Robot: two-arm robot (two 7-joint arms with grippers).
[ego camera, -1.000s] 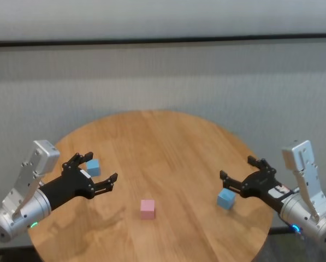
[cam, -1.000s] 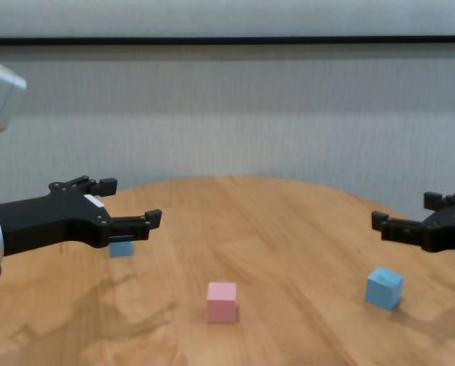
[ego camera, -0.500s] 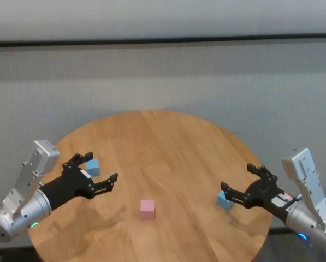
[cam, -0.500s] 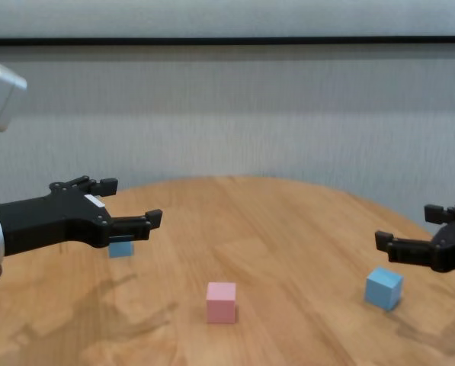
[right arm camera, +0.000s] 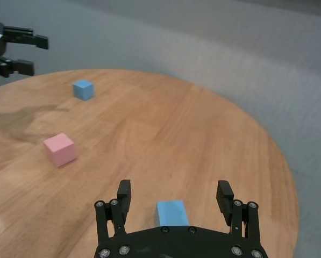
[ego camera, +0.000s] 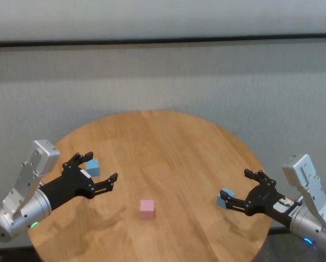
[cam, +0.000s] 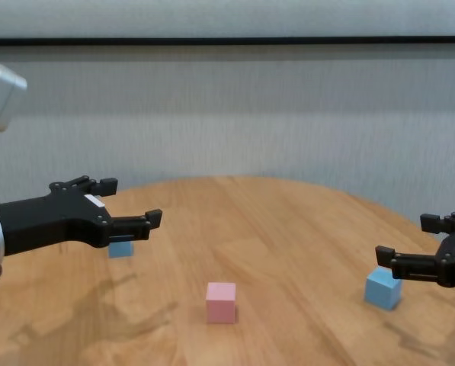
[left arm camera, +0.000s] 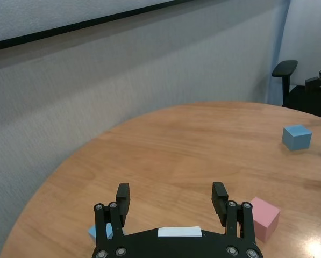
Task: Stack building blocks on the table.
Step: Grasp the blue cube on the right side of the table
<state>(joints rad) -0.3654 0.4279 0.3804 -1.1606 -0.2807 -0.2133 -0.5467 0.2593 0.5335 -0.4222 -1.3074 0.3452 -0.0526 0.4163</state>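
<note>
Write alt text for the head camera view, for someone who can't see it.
The right end effector, fingers open, hovers by a light blue block near the round wooden table's right edge. The left end effector, also open, hovers by a second blue block on the left, and a pink block sits between them near the front.

Well ahead of the jaws of the left gripper (left arm camera: 171,189) stands a grey textured wall (left arm camera: 149,70). A thin black strip (left arm camera: 90,22) runs along it high above the jaws, with a paler white band (left arm camera: 52,16) over the strip. Far beyond those jaws and off to one side, a black office chair (left arm camera: 285,69) stands by the wall, with another dark shape (left arm camera: 320,86) just beside it, too cut off to name.
</note>
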